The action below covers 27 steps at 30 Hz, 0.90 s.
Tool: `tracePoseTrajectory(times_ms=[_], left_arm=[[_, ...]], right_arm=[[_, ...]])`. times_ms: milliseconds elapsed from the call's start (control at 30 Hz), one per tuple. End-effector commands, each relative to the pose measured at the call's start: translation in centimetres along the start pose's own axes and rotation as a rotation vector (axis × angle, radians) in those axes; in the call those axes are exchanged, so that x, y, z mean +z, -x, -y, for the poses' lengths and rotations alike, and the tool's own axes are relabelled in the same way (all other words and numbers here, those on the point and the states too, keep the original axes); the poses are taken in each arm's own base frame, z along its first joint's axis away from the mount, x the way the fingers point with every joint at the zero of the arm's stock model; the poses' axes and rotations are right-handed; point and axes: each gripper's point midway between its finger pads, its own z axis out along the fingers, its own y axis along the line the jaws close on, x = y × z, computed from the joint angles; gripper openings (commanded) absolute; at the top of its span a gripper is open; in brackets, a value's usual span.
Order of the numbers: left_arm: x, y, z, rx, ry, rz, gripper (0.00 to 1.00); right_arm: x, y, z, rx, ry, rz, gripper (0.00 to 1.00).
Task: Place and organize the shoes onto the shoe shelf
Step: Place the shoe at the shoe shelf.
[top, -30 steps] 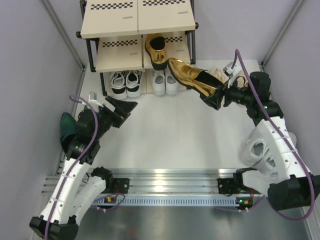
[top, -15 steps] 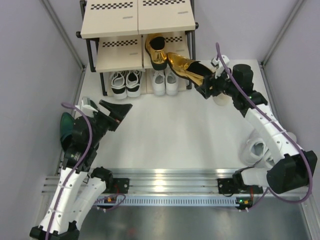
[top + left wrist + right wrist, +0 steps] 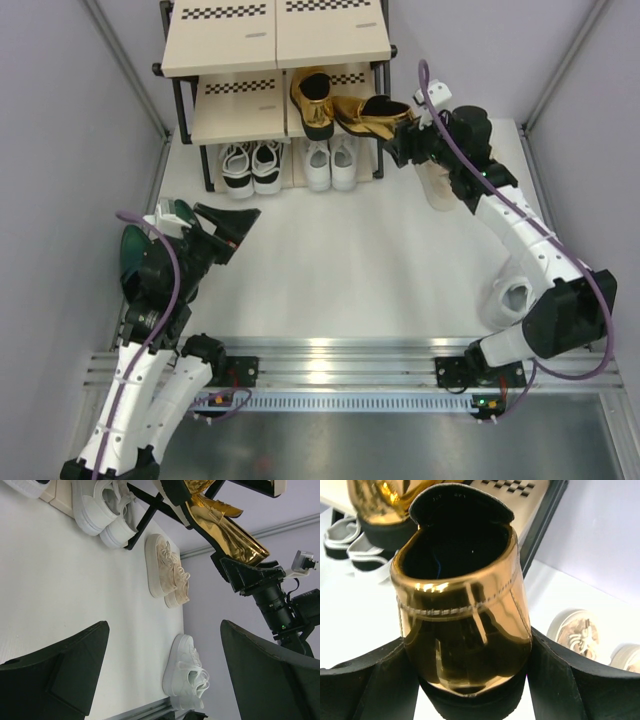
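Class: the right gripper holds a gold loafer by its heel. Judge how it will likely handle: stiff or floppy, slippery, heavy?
The gold loafer is likely stiff: its heel cup holds its shape between the fingers of the right gripper. Its mirror-shiny upper looks slippery, so it might slide in the grip. The thick black sole suggests toe-heavy sag.

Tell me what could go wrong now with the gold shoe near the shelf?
1. The shiny gold loafer, held by its heel alone in the right gripper, may pivot or slip.
2. Its toe may knock the second gold loafer on the middle tier.
3. It may catch the shelf's black metal post.
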Motion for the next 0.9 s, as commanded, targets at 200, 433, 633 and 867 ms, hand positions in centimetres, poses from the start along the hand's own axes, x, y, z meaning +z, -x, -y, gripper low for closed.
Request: tracePoseTrajectory(times_ms=[200,433,633,867], left_arm=[[0.2,0.5,0.1,-0.001,-0.004,0.025,0.98],[0.4,0.6,0.2,0.000,-0.004,0.025,0.98],[0.1,0.4,-0.2,-0.009,-0.004,0.031,0.98],[0.1,0.5,-0.3,-0.006,0.001,0.032,0.98]], right_arm=[[1.4,7.9,1.3,-0.007,-0.176,0.262,0.00],[3.4,6.7,0.8,0.125,-0.383,0.238,0.00],[4.6,6.9,0.4,0.164,-0.425,0.267,0.00],[7.8,7.0,-0.1,0.222,-0.406,0.242,0.00]])
